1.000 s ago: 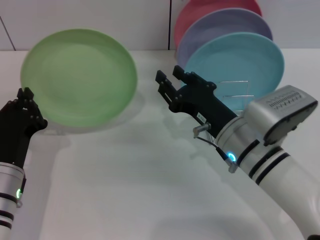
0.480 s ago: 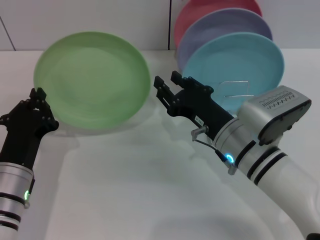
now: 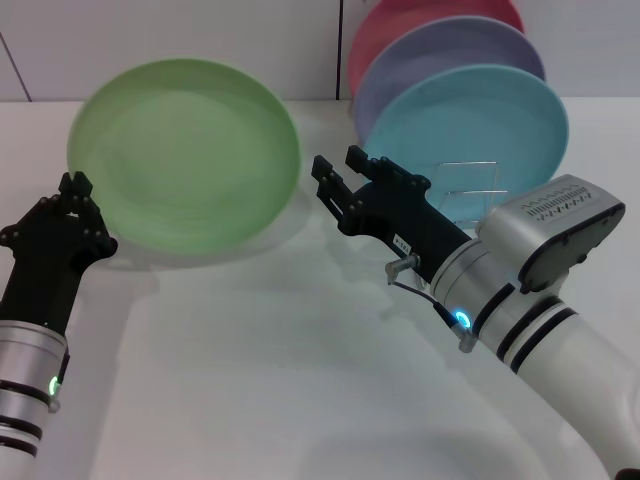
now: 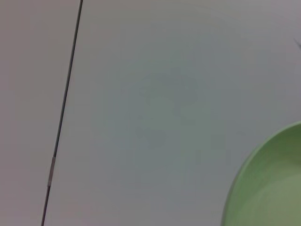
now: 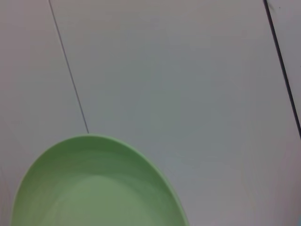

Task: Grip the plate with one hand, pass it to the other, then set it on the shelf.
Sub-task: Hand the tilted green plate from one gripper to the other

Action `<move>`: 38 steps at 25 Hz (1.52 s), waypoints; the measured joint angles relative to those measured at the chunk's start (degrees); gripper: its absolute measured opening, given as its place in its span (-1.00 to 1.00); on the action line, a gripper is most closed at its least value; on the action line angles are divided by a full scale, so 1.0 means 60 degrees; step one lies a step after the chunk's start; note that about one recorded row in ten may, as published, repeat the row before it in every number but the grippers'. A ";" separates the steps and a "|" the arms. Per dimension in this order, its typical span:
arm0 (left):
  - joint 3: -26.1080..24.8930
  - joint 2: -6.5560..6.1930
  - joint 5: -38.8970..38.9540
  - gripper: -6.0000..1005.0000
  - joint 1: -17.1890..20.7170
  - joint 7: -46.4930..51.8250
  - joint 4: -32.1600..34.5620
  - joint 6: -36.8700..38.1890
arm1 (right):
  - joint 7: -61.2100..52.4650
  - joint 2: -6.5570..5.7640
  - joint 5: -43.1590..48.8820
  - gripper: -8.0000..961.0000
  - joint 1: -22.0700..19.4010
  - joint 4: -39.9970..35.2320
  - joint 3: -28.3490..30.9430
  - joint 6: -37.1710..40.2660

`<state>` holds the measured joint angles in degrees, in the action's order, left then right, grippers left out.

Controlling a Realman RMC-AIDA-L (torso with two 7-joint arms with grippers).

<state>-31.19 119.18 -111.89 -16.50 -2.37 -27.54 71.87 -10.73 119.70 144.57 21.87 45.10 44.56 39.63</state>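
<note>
Head view, plate: green plate point(image 3: 185, 155) held raised and tilted over the left far part of the white desk point(image 3: 300, 380), face toward the camera.
Head view, left gripper: left gripper point(image 3: 72, 215) is clamped on the plate's lower left rim, its slim banded forearm running down to the desk's near left corner.
Head view, right gripper: right gripper point(image 3: 335, 185) reaches from the near right corner, fingers spread, just beside the plate's right rim and not touching it.
Head view, shelf: wire shelf point(image 3: 470, 190) stands near the far right edge, already carrying the turquoise plate point(image 3: 470, 125), lavender plate point(image 3: 440, 55) and pink plate point(image 3: 400, 25).
Left wrist view: only an arc of the plate point(image 4: 268, 188) against a pale wall; own fingers not shown.
Right wrist view: plate point(image 5: 94, 188) fills the lower part, lying close ahead.
Risk: the plate hangs from one edge grip, so it could pivot or slip if the left lets go before the right has closed; a misaligned approach could knock the rim.
Writing: a small white label on the right gripper, too small to read; no brands visible.
</note>
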 joint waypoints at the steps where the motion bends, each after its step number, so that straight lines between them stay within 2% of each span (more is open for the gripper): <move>1: 0.0002 0.0000 0.0001 -0.93 -0.0007 0.0000 0.0003 -0.0005 | 0.0000 0.0000 0.0000 -0.06 0.0000 0.0000 0.0000 0.0000; 15: 0.0042 0.0000 -0.0043 -0.93 -0.0089 0.0000 0.0025 -0.0026 | 0.0000 0.0000 0.0000 -0.06 -0.0009 -0.0023 0.0000 0.0054; 29: 0.0181 0.0000 -0.0032 -0.93 -0.0154 -0.0137 -0.0022 -0.0060 | 0.0047 0.0006 0.0001 -0.06 0.0511 -0.0163 -0.0113 -0.0411; 38: 0.0178 0.0000 -0.0013 -0.93 -0.0139 -0.0144 -0.0068 -0.0068 | 0.0381 0.0014 0.0043 -0.05 0.0529 -0.0177 -0.0105 -0.0454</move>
<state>-30.12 119.18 -111.97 -17.34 -3.24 -27.95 71.46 -8.44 119.79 144.83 25.05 44.03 43.93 36.91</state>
